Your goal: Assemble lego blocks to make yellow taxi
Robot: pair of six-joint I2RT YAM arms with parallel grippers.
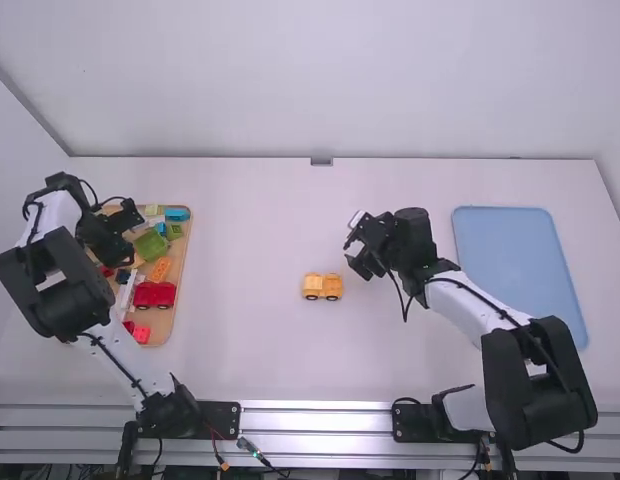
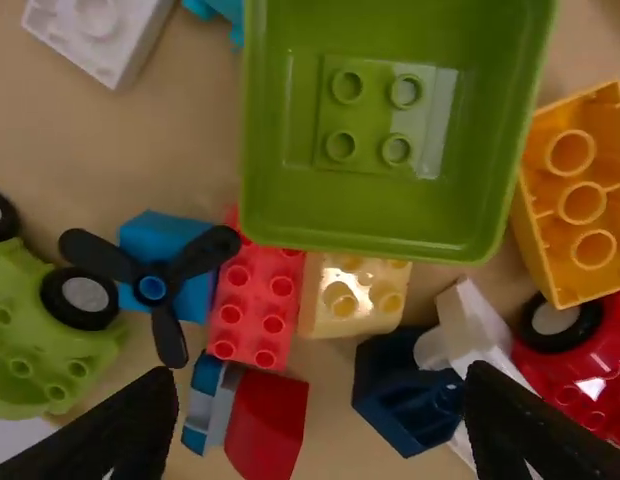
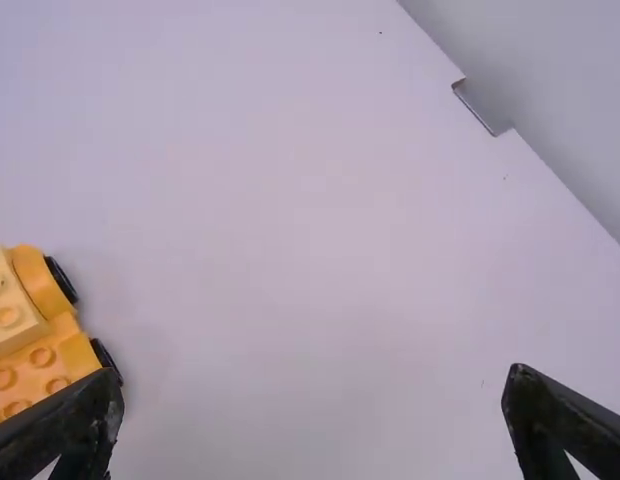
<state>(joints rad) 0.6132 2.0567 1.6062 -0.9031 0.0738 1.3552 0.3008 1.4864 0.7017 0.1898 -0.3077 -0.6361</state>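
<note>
Presently: yellow wheeled plastic chassis (image 1: pixel 314 285), mid-table. Left black gripper (image 2: pixel 322 379), fingers parted, positioned above brown tray (image 1: pixel 163 325); red studded brick (image 2: pixel 256 311) could be mis-gripped through crowding. Right black gripper (image 3: pixel 315 378), empty, spread; chassis could be nudged.

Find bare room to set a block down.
Bare table lies between the wooden tray and the yellow car, and beyond the car to the wall. The blue board is bare. The tray is crowded with blocks beneath the left gripper.
</note>
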